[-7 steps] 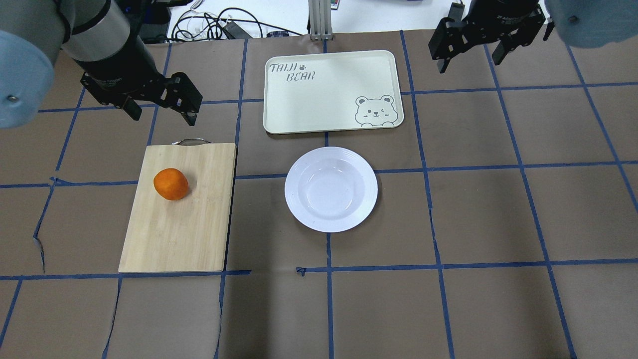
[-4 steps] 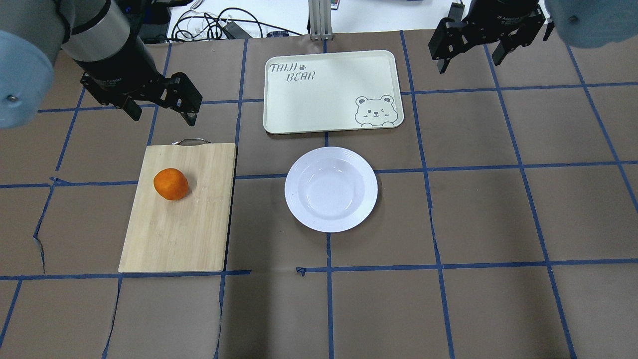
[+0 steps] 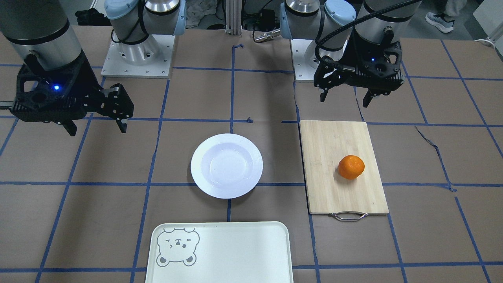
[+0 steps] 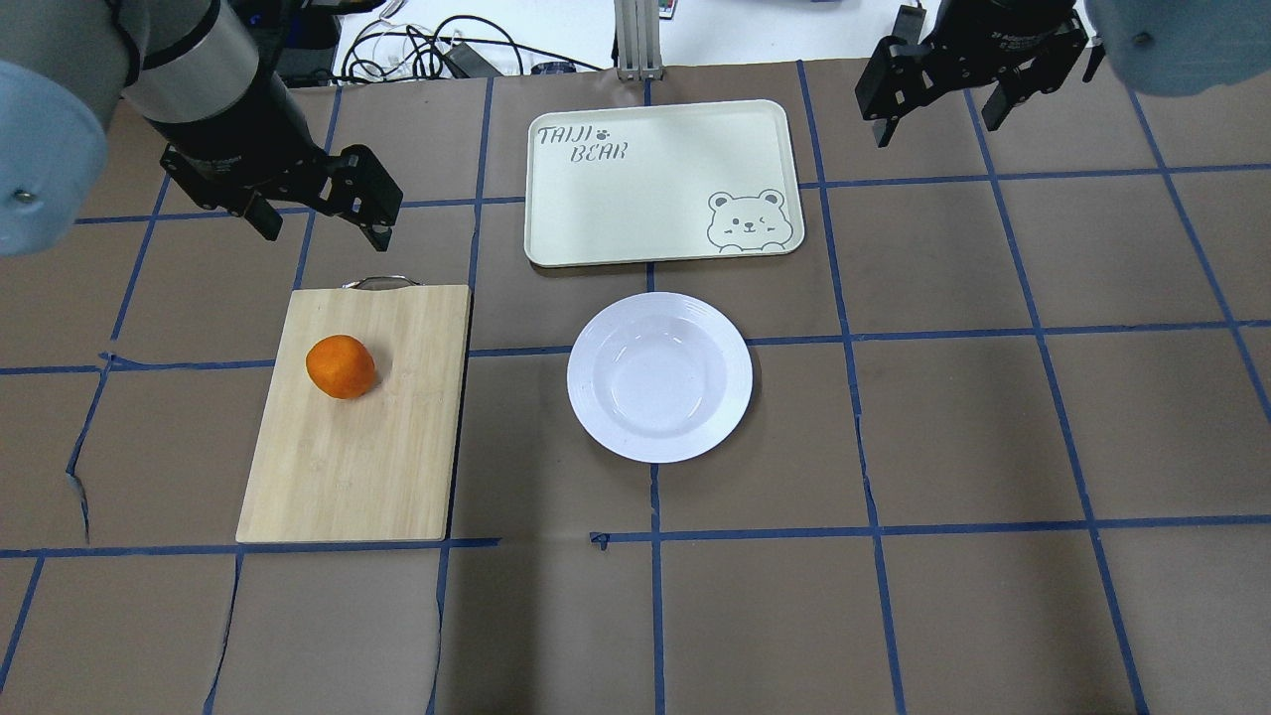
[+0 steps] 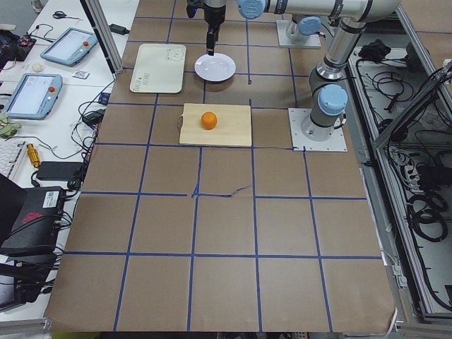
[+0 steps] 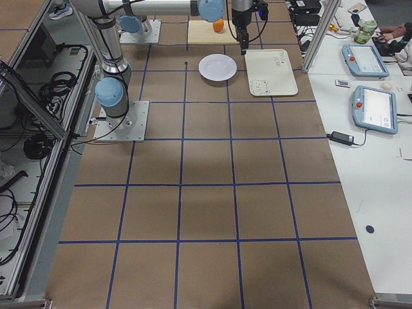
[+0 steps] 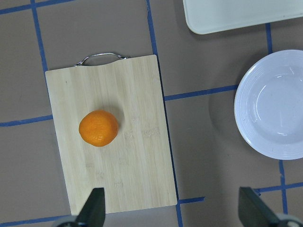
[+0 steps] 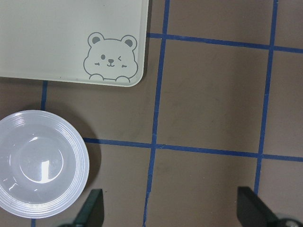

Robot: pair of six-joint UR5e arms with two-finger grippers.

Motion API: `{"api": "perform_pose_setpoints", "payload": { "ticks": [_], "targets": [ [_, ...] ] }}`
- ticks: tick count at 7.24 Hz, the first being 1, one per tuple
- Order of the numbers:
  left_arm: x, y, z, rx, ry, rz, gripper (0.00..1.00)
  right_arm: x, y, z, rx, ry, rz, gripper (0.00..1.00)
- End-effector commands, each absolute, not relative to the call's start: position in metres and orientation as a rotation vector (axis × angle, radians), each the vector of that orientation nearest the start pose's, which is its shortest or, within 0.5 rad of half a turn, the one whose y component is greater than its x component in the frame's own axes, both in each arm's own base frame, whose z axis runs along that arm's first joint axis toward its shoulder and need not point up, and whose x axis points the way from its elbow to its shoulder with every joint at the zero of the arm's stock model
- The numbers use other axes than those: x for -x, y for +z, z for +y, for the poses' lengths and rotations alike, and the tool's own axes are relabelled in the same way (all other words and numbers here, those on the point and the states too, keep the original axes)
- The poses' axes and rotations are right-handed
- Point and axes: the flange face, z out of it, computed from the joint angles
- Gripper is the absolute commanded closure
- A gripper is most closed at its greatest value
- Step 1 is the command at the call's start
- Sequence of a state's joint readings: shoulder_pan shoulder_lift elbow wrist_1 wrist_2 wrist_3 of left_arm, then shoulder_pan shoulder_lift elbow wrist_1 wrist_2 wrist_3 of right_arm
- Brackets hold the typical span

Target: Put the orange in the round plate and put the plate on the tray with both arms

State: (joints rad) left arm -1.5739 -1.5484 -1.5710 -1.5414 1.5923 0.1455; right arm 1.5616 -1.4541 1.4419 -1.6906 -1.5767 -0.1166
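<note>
The orange (image 4: 341,366) lies on a bamboo cutting board (image 4: 377,467), left of the white round plate (image 4: 659,376), which is empty. Beyond the plate rests the cream tray (image 4: 635,199) with its bear face. My left gripper (image 4: 323,226) hovers open above the table just past the board's metal handle, nothing between its fingers. My right gripper (image 4: 938,119) hangs open high at the far right, beside the tray's right end. In the left wrist view the orange (image 7: 98,128) and plate (image 7: 272,104) lie below the open fingers. The right wrist view shows plate (image 8: 40,163) and tray (image 8: 71,38).
The table is brown paper with blue tape grid lines (image 4: 655,556). Cables (image 4: 427,50) and a metal post (image 4: 635,40) sit past the far edge. Both arm bases (image 3: 137,51) stand at the robot's side of the table.
The right gripper has not moved. The left gripper, orange, plate and tray stay where they were.
</note>
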Motion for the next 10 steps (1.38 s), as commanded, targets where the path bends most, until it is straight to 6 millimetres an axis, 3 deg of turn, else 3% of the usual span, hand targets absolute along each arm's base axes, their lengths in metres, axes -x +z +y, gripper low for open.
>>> {"api": "perform_pose_setpoints", "payload": {
  "ticks": [1,2,4,5,8,10],
  "targets": [
    [0.13,0.498,-0.49,-0.225,-0.066,3.102,0.0,-0.128,0.504,-0.555,0.168,-0.214,3.143,0.0],
    [0.126,0.491,-0.494,-0.221,-0.044,3.1,0.0,-0.128,0.504,-0.555,0.168,-0.212,3.143,0.0],
    [0.091,0.431,-0.505,-0.115,0.128,3.118,0.0,-0.128,0.504,-0.555,0.168,-0.207,3.143,0.0],
    [0.089,0.405,-0.512,-0.112,0.146,3.112,0.0,-0.127,0.504,-0.555,0.166,-0.212,3.143,0.0],
    [0.066,0.298,-0.523,-0.144,0.233,3.097,0.0,-0.129,0.504,-0.555,0.171,-0.212,3.141,0.0],
    [0.038,0.266,-0.536,-0.172,0.266,3.098,0.0,-0.128,0.504,-0.555,0.168,-0.217,3.141,0.0]
  ]
}}
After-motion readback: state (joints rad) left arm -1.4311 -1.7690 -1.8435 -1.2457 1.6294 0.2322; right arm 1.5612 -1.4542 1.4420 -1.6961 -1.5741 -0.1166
